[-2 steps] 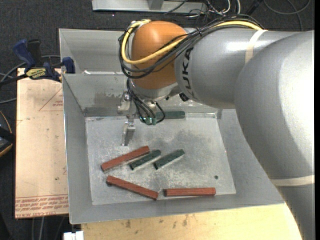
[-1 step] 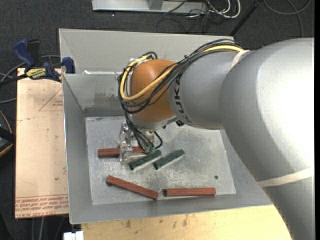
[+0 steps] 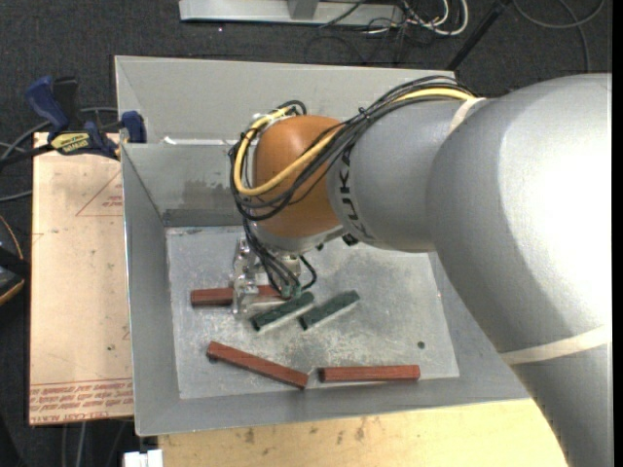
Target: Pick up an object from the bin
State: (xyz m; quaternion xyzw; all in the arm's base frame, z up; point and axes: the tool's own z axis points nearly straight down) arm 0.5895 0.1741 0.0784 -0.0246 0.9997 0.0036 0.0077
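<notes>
1. Down on the bin [image 3: 146, 261] floor, the claw [image 3: 248, 298] sits at a red-brown stick's [image 3: 207, 298] middle, beside a dark green stick [image 3: 282, 311].
2. Whether it is open or gripping anything cannot be told.
3. A second green stick [image 3: 329, 309] and two red sticks [image 3: 256, 365] lie nearby.

**Overhead light floods robot's bin**

Bright, even light falls from above on the grey bin [image 3: 195, 95], its back wall paler than the shaded left wall. The arm [image 3: 526, 212] gleams along its upper casing, and a soft highlight sits on the orange cover [image 3: 292, 163]. A diffuse shadow pools on the bin floor beneath that cover. The surrounding carpet [image 3: 78, 17] lies dim.
</notes>
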